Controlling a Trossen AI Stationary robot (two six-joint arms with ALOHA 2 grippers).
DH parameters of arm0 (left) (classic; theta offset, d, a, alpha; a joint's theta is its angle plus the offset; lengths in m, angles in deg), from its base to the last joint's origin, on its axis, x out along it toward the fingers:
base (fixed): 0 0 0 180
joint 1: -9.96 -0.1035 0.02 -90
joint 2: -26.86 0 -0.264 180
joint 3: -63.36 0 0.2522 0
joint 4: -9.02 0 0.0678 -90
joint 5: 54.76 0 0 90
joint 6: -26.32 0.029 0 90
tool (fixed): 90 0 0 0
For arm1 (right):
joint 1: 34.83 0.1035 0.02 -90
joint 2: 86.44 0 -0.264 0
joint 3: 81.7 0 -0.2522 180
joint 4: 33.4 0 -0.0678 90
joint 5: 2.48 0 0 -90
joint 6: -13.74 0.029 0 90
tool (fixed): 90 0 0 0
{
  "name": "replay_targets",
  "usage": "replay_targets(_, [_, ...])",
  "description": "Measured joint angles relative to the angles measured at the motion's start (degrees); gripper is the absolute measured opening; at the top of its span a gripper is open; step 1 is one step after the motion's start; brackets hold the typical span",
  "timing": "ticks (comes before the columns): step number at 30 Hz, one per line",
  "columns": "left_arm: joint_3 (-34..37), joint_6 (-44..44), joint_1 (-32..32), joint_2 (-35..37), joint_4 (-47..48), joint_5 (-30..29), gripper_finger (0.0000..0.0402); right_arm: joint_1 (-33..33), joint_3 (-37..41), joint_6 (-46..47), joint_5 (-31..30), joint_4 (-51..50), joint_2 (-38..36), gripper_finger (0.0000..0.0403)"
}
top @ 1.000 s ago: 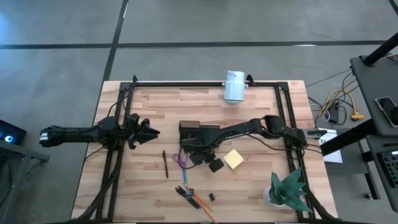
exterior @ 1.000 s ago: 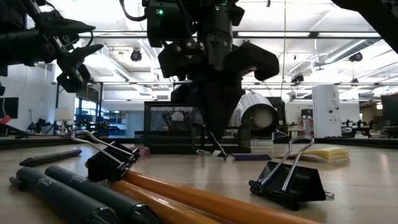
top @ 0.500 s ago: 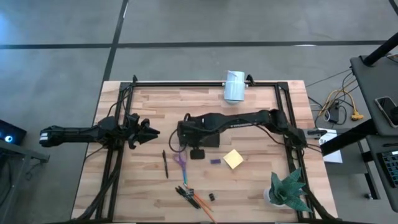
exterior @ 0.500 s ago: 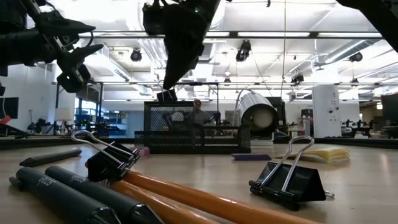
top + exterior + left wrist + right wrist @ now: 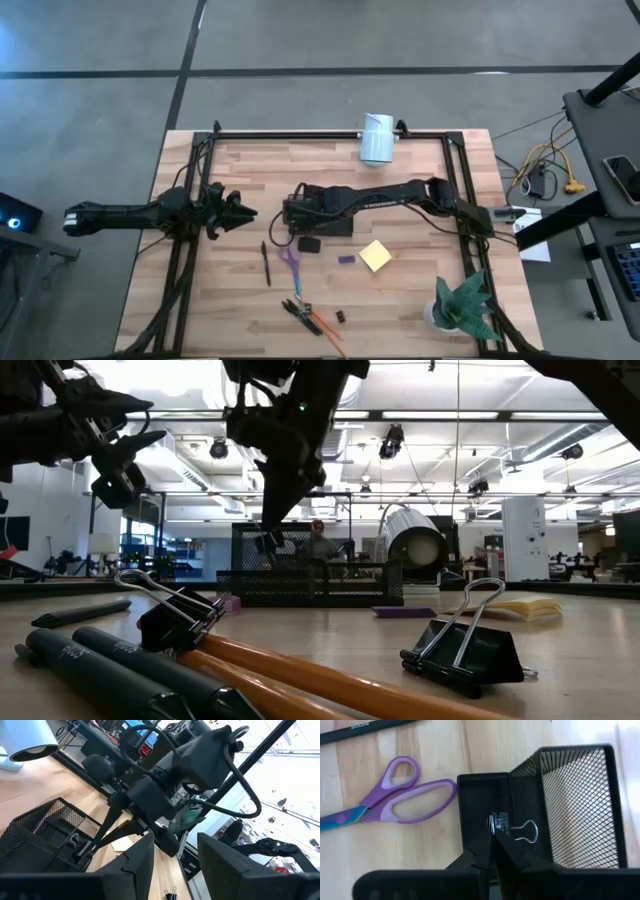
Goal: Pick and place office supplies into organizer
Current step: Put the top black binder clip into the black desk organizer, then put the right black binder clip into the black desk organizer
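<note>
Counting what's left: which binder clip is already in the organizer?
The clip pinched by the right hand, down in the organizer beside its mesh cup. The other two clips lie outside it.

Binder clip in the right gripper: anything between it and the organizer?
Nothing visible. The right gripper holds the binder clip right at the organizer, over its low open compartment. The scissors lie outside it on the table.

Organizer (image 5: pixel 322 216) at desk (image 5: pixel 420 300) centre, binder clip (image 5: pixel 512 831) in one compartment; scissors (image 5: pixel 290 262) just beside it, pen (image 5: pixel 266 264) left of scissors, sticky-note pad (image 5: pixel 376 255) to the right.
</note>
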Motion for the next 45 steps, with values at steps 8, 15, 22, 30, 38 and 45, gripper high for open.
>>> replay_targets(8, [0.0,0.0,0.0,-0.3,0.0,0.0,0.0132,0.1,1.6,3.3,0.4,-0.1,1.4,0.0008])
replay_targets(15, [0.0,-0.2,0.0,-0.3,-0.7,0.0,0.0132,0.4,1.7,5.7,-7.2,0.8,3.5,0.0017])
replay_targets(22, [0.0,-0.4,0.0,-0.3,-4.2,-3.2,0.0132,0.6,0.6,5.9,-4.4,0.9,2.8,0.0086])
replay_targets(30, [0.0,-0.6,0.0,-0.3,-5.4,-16.6,0.0132,2.5,0.4,11.0,-3.1,-1.5,1.5,0.0151])
replay_targets(38, [0.0,-0.5,0.0,-0.9,-5.1,-19.6,0.0132,6.0,0.2,27.7,-7.5,-7.5,-3.3,0.0148])
replay_targets(45, [0.0,-0.5,0.0,-0.9,-5.3,-14.3,0.0132,10.4,0.2,44.9,-8.4,-13.9,-6.8,0.0137])
